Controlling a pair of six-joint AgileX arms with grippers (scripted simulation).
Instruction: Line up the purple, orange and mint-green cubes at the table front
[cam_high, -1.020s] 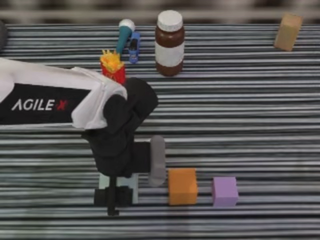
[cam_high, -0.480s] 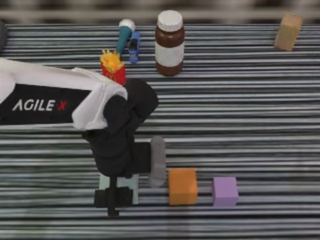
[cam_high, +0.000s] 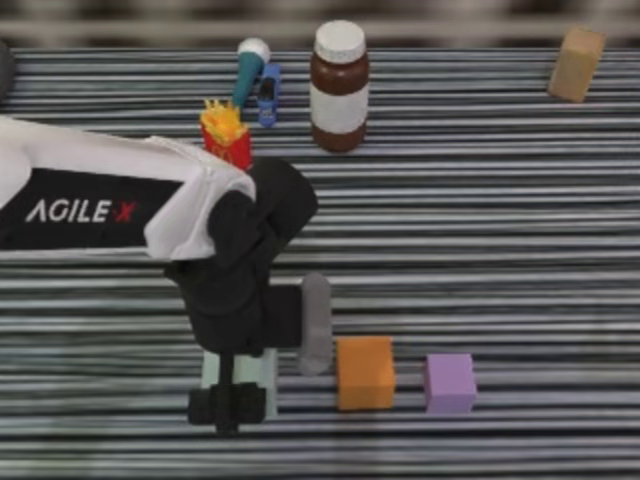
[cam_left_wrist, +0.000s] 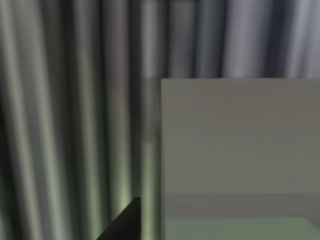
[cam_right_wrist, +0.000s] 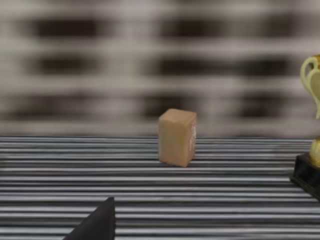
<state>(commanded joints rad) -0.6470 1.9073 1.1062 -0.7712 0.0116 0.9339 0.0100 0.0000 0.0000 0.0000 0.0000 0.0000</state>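
Over the mint-green cube (cam_high: 268, 380), left claw (cam_high: 227, 405), pointing down.

- Mint-green cube (cam_high: 268, 378) — largest, partly hidden, near the surface's (cam_high: 520, 250) front edge.
- Orange cube (cam_high: 365, 373) — flat, just right of it.
- Purple cube (cam_high: 449, 383) — smallest, rightmost in the row.

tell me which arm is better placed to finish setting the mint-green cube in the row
Left. Its claw is right over the pale mint-green matte cube, beside the orange matte cube and small lilac-purple cube. The right arm is out of the top view, facing a tall tan block.
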